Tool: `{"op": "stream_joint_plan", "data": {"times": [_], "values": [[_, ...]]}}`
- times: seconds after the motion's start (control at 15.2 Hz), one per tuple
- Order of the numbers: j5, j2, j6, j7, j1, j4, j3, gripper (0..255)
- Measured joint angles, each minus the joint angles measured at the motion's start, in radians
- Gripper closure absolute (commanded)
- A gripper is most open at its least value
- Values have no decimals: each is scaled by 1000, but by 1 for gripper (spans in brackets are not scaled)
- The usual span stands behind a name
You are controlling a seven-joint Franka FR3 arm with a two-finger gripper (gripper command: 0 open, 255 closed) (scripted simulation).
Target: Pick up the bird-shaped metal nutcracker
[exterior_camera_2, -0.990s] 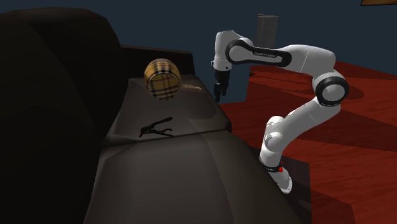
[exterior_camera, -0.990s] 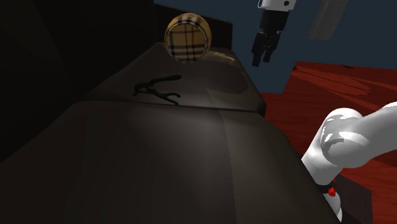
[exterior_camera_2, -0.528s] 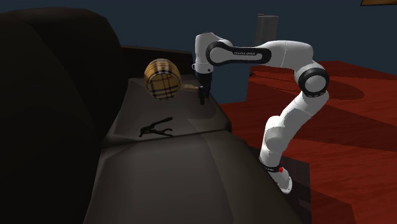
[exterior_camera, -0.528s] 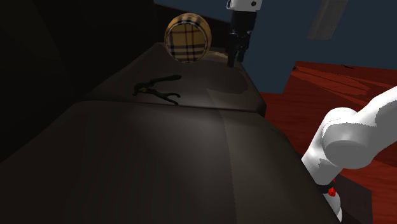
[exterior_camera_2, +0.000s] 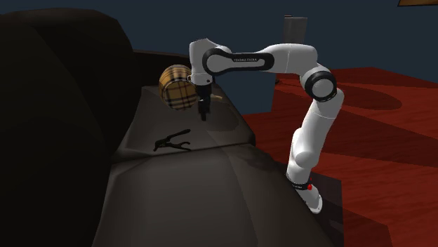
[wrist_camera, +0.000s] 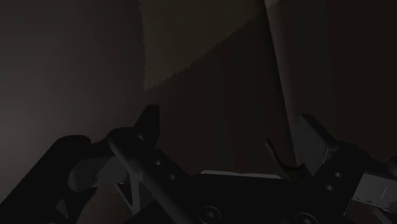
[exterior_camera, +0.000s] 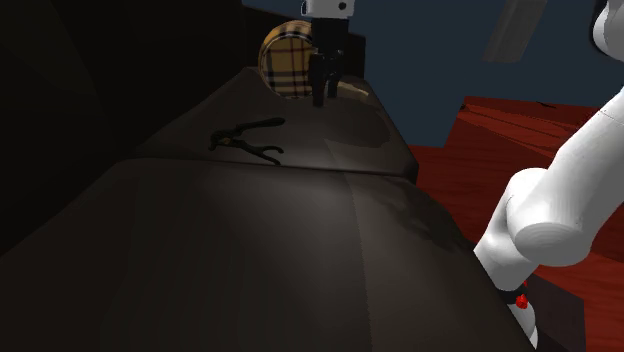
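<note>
The nutcracker is a thin black tool with spread handles, lying flat on the dark sofa seat. It lies in the same place in the second exterior view. My gripper hangs pointing down above the seat, to the shoulder view's right of the nutcracker and farther back, just in front of a plaid bolster. In the second exterior view the gripper is above and right of the tool, well apart from it. The wrist view has the gripper open, fingers apart with nothing between them, over dark upholstery.
A round tan plaid bolster leans at the back of the seat. The sofa's tall dark backrest rises on the second exterior view's left. Red floor lies beyond the seat's edge. The stand sits low beside the sofa.
The arm has swung toward the shoulder view's left and lowered slightly, carrying the gripper from beyond the sofa's edge to over the seat by the bolster. The nutcracker has not moved.
</note>
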Motion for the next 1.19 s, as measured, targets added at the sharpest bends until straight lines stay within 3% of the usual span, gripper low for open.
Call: {"op": "stream_joint_plan", "data": {"times": [0.53, 0.86, 0.99, 1.19], "values": [[-21, 296, -53, -28, 74, 316, 77, 0], [-58, 509, -130, -47, 135, 584, 116, 0], [-61, 529, -127, -48, 144, 597, 121, 0], [-58, 513, -81, -54, 140, 536, 121, 0]]}}
